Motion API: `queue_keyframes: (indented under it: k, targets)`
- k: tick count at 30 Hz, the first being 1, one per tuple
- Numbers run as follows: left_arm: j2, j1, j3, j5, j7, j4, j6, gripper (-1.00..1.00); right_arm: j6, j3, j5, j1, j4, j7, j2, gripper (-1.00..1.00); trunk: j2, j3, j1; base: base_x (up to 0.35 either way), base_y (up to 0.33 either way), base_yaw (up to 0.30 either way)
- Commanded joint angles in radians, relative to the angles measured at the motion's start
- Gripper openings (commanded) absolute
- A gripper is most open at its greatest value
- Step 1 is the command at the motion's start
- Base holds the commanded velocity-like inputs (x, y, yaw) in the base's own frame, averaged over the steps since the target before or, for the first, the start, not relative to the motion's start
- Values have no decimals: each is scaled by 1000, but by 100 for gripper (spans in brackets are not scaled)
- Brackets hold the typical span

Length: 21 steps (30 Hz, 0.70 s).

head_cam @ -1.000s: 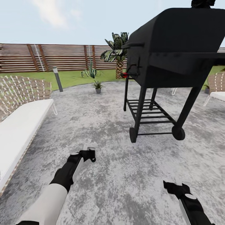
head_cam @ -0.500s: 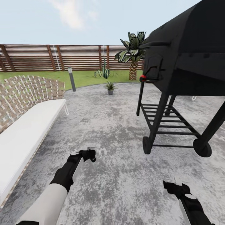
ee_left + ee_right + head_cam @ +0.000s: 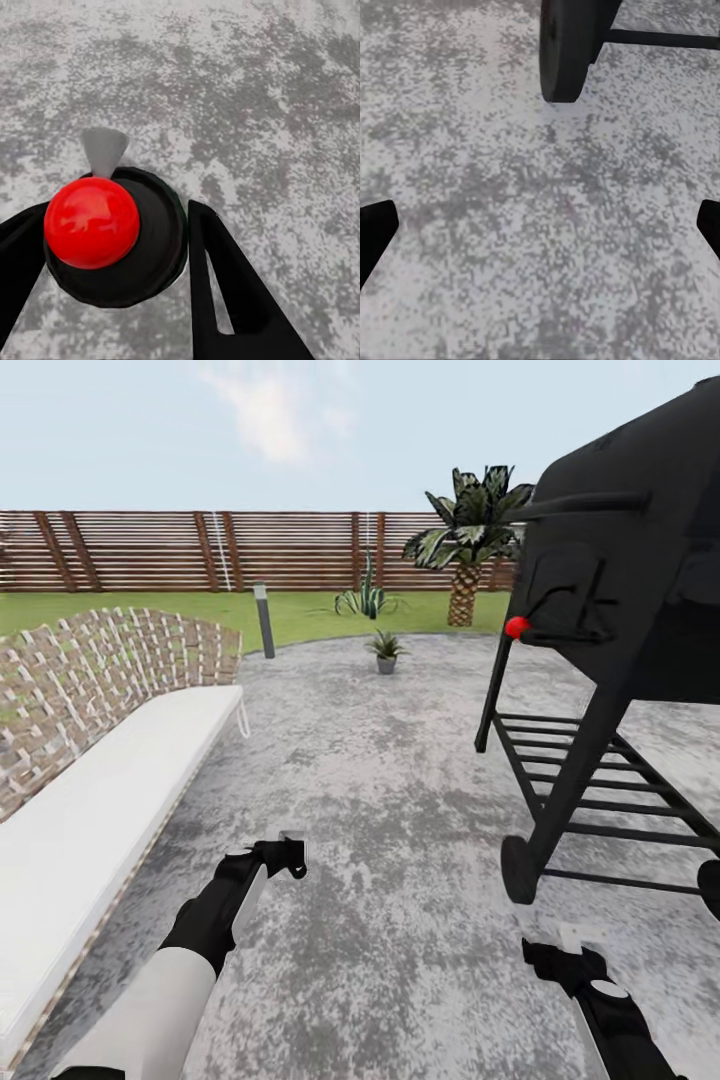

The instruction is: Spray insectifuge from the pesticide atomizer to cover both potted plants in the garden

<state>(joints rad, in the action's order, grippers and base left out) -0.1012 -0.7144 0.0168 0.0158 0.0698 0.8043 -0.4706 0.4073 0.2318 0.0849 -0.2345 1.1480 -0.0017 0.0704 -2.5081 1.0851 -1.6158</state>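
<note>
the left gripper (image 3: 112, 247) has its fingers (image 3: 225, 285) pinching the atomizer (image 3: 112, 232), red dot up, over the patio (image 3: 247, 90). right gripper (image 3: 540, 232) fingers are spread, empty, near the grill (image 3: 620, 590) wheel (image 3: 566, 45). one potted plant (image 3: 386, 650) stands far ahead of both.

Looking along the left end effector (image 3: 112, 247), its two black fingers (image 3: 225, 292) close around the pesticide atomizer (image 3: 127, 240), seen from above: a round dark nozzle head with a glossy red dot (image 3: 91, 222) on top and a small grey spout. Below lies speckled grey paved patio (image 3: 247, 97).
</note>
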Motion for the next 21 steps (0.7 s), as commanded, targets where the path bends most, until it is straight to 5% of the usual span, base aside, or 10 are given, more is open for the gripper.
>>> queue_keyframes:
  k: [1, 10, 21]
  targets:
    - [0, 0, 0, 1, 1, 1, -5, -100, 7, 0, 9, 0, 2, 0, 0, 100, 0, 0, 0, 311, 172, 162]
    - [0, 0, 0, 1, 1, 1, -5, -100, 7, 1, 8, 0, 2, 0, 0, 100, 0, -7, 0, 311, 173, 86]
    - [0, 0, 0, 1, 1, 1, -5, -100, 7, 1, 9, 0, 2, 0, 0, 100, 0, -12, 0, 332, 34, -47]
